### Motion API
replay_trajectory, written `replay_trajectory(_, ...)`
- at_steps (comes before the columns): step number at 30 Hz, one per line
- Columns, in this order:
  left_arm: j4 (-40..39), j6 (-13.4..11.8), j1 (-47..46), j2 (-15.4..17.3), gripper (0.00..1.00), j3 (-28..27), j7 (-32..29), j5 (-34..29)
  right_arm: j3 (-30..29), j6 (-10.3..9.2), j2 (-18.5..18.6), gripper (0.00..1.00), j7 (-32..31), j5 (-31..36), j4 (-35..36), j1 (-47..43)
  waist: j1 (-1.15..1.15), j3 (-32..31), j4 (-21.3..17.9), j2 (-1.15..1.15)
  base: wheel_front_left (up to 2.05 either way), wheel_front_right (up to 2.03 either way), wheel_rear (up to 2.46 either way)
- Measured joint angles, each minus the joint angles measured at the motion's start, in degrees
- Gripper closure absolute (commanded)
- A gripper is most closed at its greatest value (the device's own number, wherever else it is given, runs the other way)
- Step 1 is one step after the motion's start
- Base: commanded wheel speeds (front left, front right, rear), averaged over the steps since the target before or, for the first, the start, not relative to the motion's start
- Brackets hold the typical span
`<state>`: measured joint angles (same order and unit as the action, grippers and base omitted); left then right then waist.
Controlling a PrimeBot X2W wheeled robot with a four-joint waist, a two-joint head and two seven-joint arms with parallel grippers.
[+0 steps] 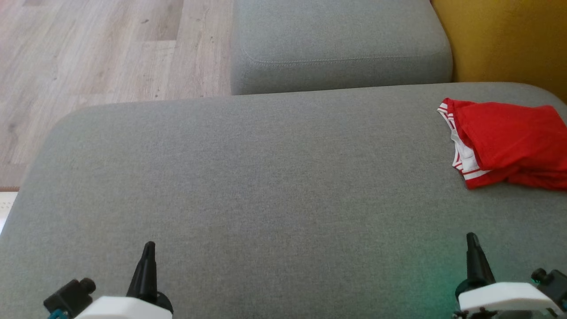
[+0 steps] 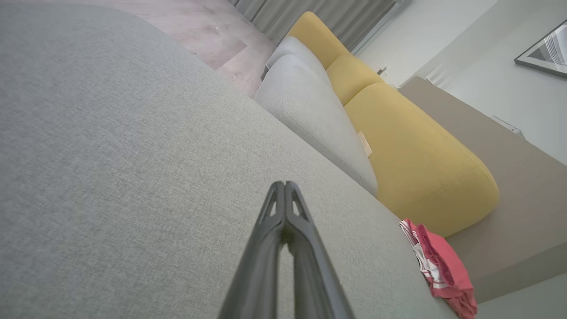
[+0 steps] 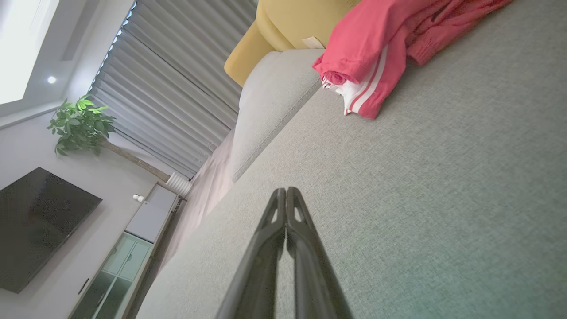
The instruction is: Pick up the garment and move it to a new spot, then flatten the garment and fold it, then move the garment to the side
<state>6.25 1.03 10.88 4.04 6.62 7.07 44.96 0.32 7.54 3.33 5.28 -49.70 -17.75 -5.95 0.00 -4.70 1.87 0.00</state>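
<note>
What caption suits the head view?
Red garment lies at the grey cushion's far right; left fingers and right fingers shut.

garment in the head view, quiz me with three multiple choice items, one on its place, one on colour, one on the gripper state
1. Where on the grey cushion does the garment lie?
A. front left corner
B. right edge
C. centre

2. What colour is the garment?
A. red with white stripes
B. blue
C. green

3. How do the left gripper and right gripper stand?
A. both open
B. one shut on the garment
C. both shut, holding nothing

Answers:
1. B, it sits against the cushion's right side.
2. A, red cloth with white bands at its hem.
3. C, each gripper's fingers meet, well apart from the cloth.
</note>
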Motion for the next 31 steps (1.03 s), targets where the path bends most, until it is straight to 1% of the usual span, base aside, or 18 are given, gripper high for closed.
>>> replay_trajectory(3, 0.54, 0.08, -0.65, 0.01, 1.0, -0.2, -0.44, 2.16, -0.43, 0.0, -0.02, 1.0, -0.44, -1.87, 0.07, 0.78, 0.0, 0.21, -0.08, 0.0, 0.0, 0.0, 0.0)
replay_trajectory(4, 0.8, 0.53, -0.9, 0.02, 1.0, -0.34, -0.53, 3.59, -0.57, 0.0, -0.03, 1.0, -0.84, -3.01, 0.26, 1.24, 0.0, 0.35, -0.13, 0.0, 0.0, 0.0, 0.0)
replay_trajectory(9, 1.57, 0.58, -1.69, 0.03, 1.0, -1.05, -1.46, 7.02, -1.12, 0.0, -0.12, 1.0, -1.62, -6.04, 0.29, 1.8, 0.0, 0.7, -0.27, 0.0, 0.0, 0.0, 0.0)
replay_trajectory(11, 1.66, 1.07, -2.21, 0.04, 1.0, -1.37, -1.65, 8.4, -1.26, 0.0, -0.14, 1.0, -1.83, -7.16, 0.36, 1.96, 0.0, 0.84, -0.32, 0.0, 0.0, 0.0, 0.0)
replay_trajectory(12, 1.66, 1.07, -2.21, 0.04, 1.0, -1.37, -1.65, 8.4, -1.26, 0.0, -0.14, 1.0, -1.83, -7.16, 0.36, 1.96, 0.0, 0.84, -0.32, 0.0, 0.0, 0.0, 0.0)
replay_trajectory(31, 4.11, 2.53, -5.81, 0.05, 1.0, -3.58, -4.71, 21.81, -3.44, 0.0, -0.26, 1.0, -5.14, -18.62, 0.63, 4.25, 0.0, 2.18, -0.83, 0.0, 0.0, 0.0, 0.0)
